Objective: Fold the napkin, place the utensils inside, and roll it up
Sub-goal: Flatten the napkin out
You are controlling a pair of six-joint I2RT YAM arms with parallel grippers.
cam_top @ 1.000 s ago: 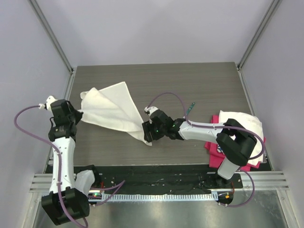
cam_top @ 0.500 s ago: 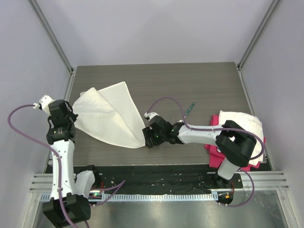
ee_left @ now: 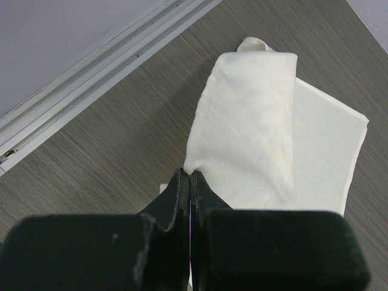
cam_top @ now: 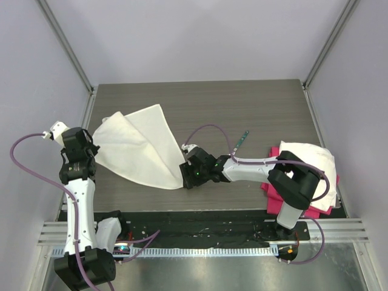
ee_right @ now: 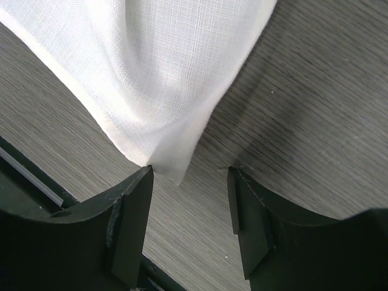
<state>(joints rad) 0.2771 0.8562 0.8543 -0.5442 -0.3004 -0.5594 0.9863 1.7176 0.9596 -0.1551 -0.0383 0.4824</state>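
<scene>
The top camera looks down from high up and takes in the whole table (cam_top: 254, 109), with the napkin (cam_top: 142, 148) left of its middle. The left wrist camera looks from very near at the napkin's left corner, the right wrist camera at its near corner. All three share the napkin.

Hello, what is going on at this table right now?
The cream napkin lies partly folded on the table, with both arms working on it. The left gripper is shut on one corner, while the right gripper is open around the near corner. The teal-handled spoon lies apart to the right, not yet inside.
</scene>
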